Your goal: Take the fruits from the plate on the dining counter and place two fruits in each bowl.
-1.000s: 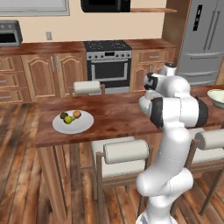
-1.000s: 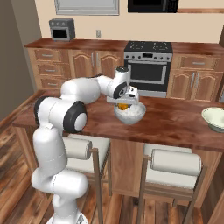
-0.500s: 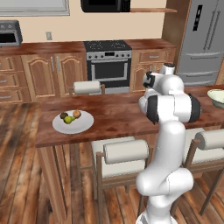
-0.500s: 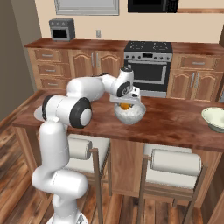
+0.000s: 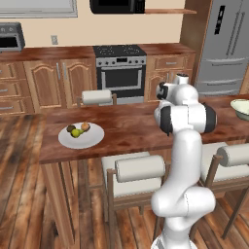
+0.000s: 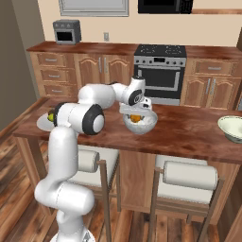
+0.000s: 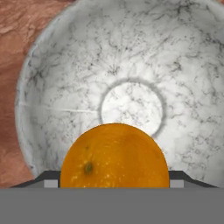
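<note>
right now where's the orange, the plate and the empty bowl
orange (image 7: pixel 114 156): hand view, middle of its peel.
plate (image 5: pixel 94 137): left base view, bare right rim.
empty bowl (image 6: pixel 232 129): right base view, outer wall, at the counter's right end.

Light is even and bright in all views, no strong source visible, rendered look. Dining counter (image 6: pixel 189 130) has soft glossy sheen, w/ faint pale reflections on dark wood. Shadows are weak: a soft one under the plate (image 5: pixel 95 139) and below counter edge. Base views are a bit soft, low detail, no edge distortion. Hand view is sharp; orange (image 7: pixel 114 156) looks smooth-lit, bowl (image 7: pixel 183 65) shows no glare.
</note>
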